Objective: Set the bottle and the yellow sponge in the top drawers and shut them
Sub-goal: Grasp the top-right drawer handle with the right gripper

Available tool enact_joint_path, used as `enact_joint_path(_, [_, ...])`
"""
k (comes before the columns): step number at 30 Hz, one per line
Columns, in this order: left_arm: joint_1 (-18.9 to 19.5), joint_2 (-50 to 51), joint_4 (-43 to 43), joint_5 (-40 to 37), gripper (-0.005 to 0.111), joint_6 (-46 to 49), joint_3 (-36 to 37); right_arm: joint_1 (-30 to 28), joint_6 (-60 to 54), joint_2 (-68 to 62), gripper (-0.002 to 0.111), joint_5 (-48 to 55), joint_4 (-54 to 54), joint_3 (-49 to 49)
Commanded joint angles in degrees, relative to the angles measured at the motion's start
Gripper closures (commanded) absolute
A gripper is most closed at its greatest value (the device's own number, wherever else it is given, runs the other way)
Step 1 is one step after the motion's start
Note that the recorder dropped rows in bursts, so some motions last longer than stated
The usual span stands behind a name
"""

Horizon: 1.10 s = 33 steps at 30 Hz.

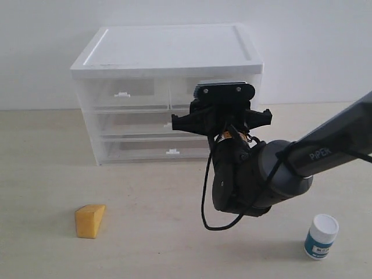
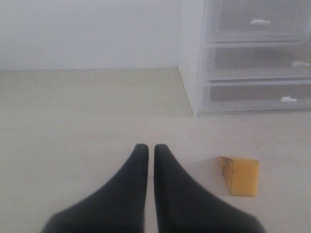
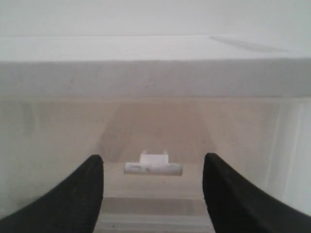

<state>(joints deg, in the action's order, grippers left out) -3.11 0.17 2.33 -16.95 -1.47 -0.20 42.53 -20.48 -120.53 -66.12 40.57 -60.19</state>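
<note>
The yellow sponge [image 1: 90,220] lies on the table at the front left, and it also lies ahead of and below my left gripper [image 2: 151,148], which is shut on nothing. The bottle [image 1: 321,236], teal with a white cap, stands upright at the front right. Both top drawers are closed. The left top drawer [image 1: 125,93] is in plain sight, while my right gripper [image 1: 222,107] partly covers the right top drawer [image 1: 181,90]. In the right wrist view my right gripper [image 3: 153,160] is open. Its fingers sit either side of that drawer's white handle [image 3: 153,168], apart from it.
The white cabinet [image 1: 168,49] stands at the back of the table, with two full-width drawers [image 1: 145,148] under the top pair. My right arm [image 1: 261,174] reaches in from the right, a black cable hanging below it.
</note>
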Motion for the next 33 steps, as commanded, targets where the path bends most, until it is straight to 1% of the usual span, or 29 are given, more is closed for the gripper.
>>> enact_joint_path(1, [0.2, -0.17, -0.41, 0.0, 0.103, 0.21, 0.2, -2.05, 0.22, -0.15, 0.053, -1.3, -0.66, -0.58])
enact_joint_path(9, [0.2, -0.17, -0.41, 0.0, 0.103, 0.21, 0.2, -2.68, 1.92, -0.15, 0.053, -0.24, -2.44, -1.16])
enact_joint_path(14, [0.2, -0.17, -0.41, 0.0, 0.103, 0.21, 0.2, -2.68, 1.94, -0.15, 0.053, 2.81, -2.44, -2.77])
enact_joint_path(15, [0.2, -0.17, -0.41, 0.0, 0.103, 0.21, 0.2, -2.68, 1.94, -0.15, 0.055, 2.93, -2.44, -3.09])
enact_joint_path(16, [0.2, -0.17, -0.41, 0.0, 0.103, 0.21, 0.2, -2.68, 1.94, -0.15, 0.06, 3.29, -2.33, -3.14])
enact_joint_path(17, [0.2, -0.17, -0.41, 0.0, 0.103, 0.21, 0.2, -2.68, 1.94, -0.15, 0.068, 3.27, -2.22, -3.14])
enact_joint_path(21, [0.2, -0.17, -0.41, 0.0, 0.103, 0.21, 0.2, -2.68, 1.94, -0.15, 0.108, 4.96, -2.11, -3.14])
enact_joint_path(26, [0.2, -0.17, -0.41, 0.0, 0.103, 0.21, 0.2, -2.57, 1.2, -0.15, 0.108, 5.21, -1.43, -3.14])
enact_joint_path(33, [0.2, -0.17, -0.41, 0.0, 0.103, 0.21, 0.2, -2.57, -0.84, -0.02, 0.108, 10.29, 0.09, -2.27])
